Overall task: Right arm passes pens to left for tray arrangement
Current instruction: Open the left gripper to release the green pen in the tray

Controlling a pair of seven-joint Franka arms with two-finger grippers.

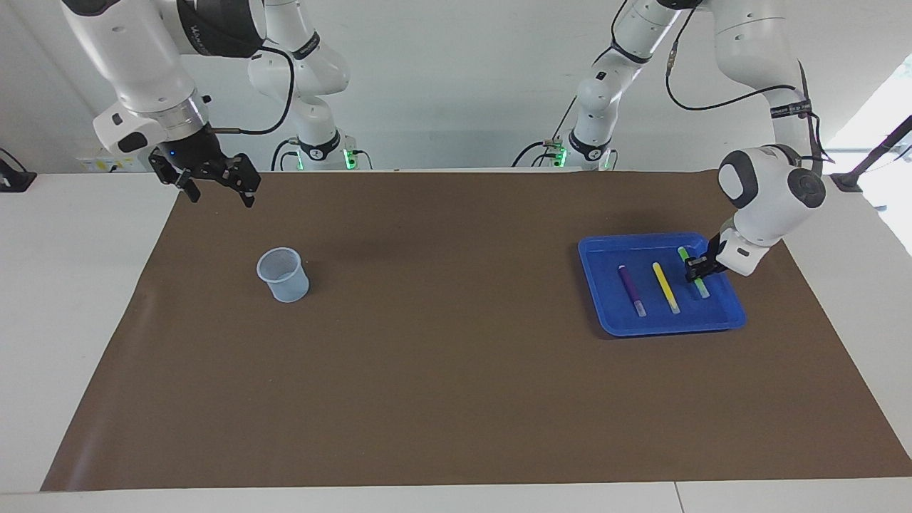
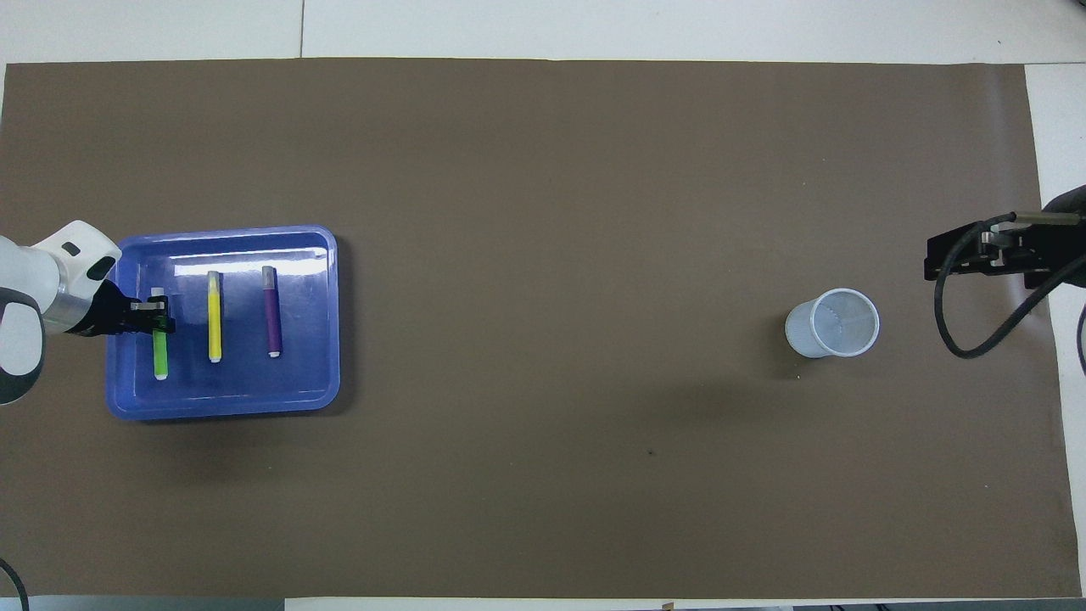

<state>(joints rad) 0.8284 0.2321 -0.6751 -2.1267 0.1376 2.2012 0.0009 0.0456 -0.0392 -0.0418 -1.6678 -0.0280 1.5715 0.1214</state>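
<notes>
The worktop carries a brown mat that covers most of it. At the left arm's end of the mat lies the blue tray, and the left end effector is low inside it, at the side toward the left arm's end. Its fingers are closed narrow on the green pen, gripping it about mid-length; the pen lies level, close to the tray floor, though contact with the floor cannot be judged. Just beside that end effector, toward the tray's middle, lies the yellow pen, and one place further on lies the purple pen. All three pens run roughly parallel.

The right arm waits at its own end of the worktop, its right end effector raised over the mat's edge, fingers spread wide and holding nothing. Below and to the mat's inner side of it stands a small pale-blue cup, upright and well apart from the tray.
</notes>
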